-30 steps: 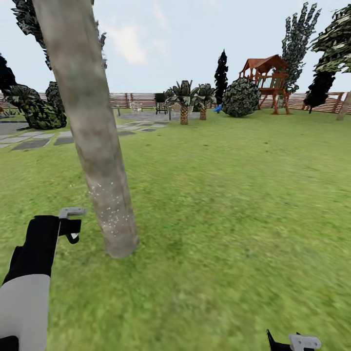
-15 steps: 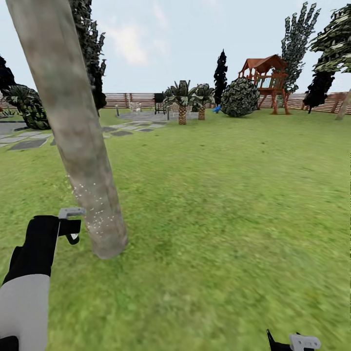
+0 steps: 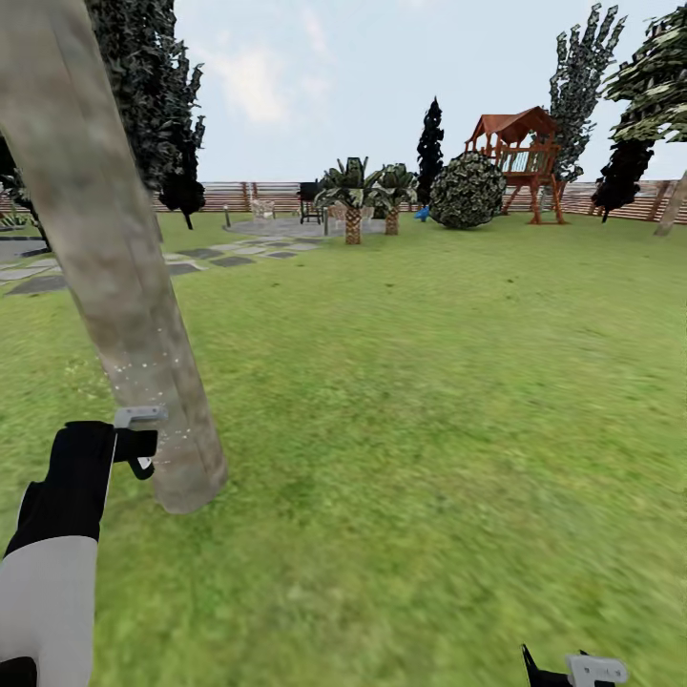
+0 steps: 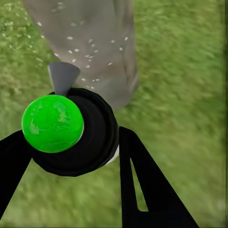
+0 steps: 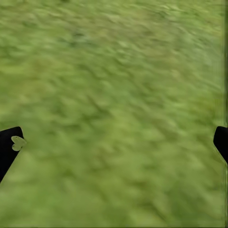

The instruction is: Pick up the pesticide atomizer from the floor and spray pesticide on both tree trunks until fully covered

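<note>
My left end effector (image 4: 71,142) grips the pesticide atomizer (image 4: 71,130), nozzle close beside the tree trunk (image 3: 114,277); any nearer, I judge, risks bumping it and leaving pesticide (image 4: 78,47) patchy.

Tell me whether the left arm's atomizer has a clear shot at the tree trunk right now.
Probably yes. The left gripper holds the atomizer with its grey nozzle aimed at the tree trunk close ahead, nothing between them. White pesticide specks already dot the bark.

A black pesticide atomizer (image 4: 78,135) with round green cap points at the thick grey-beige tree trunk (image 4: 92,42), white-specked just ahead.
</note>
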Available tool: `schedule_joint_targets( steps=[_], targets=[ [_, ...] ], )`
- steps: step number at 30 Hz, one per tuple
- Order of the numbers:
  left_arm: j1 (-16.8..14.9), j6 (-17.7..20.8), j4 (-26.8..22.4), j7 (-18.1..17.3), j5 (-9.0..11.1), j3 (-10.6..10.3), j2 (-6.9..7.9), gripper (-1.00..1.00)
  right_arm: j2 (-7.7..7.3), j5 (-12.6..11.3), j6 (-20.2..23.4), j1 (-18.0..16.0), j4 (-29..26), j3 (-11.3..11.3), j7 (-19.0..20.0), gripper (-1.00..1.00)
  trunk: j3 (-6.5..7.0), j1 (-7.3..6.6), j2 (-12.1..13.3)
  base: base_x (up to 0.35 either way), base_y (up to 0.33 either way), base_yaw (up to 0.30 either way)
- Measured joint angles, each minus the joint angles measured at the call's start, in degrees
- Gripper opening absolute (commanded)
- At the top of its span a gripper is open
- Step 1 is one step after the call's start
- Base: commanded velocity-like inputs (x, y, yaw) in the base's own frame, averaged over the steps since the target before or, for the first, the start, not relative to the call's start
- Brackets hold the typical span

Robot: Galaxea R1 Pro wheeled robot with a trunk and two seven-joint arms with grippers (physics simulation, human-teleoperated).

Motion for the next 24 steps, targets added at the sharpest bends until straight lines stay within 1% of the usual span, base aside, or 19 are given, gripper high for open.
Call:
schedule_joint_targets(
  steps=[5,13,17,24],
  targets=[
    [-0.02,0.02,0.08,0.00,-0.01,0.01,0.02,-1.00,0.00,0.00,0.00,0.02,0.00,0.00,0.00,1.00,0.00,0.00,0.00,0.002,-0.273,0.031],
    [-0.16,0.08,0.08,0.00,-0.04,0.01,0.10,-1.00,0.00,0.00,0.00,0.02,0.00,0.06,-0.01,1.00,0.00,0.00,0.00,0.020,-0.273,0.253],
    [-0.17,0.12,0.26,0.00,-0.10,0.00,0.17,-1.00,0.00,0.00,0.00,0.02,0.00,0.06,0.00,1.00,0.00,0.00,0.00,0.178,-0.231,0.228],
    [0.24,0.12,0.70,0.08,-0.23,0.09,0.68,-1.00,0.00,0.08,-0.01,0.01,0.00,0.08,0.00,1.00,0.00,0.00,0.00,0.229,-0.195,0.023]
  ],
)
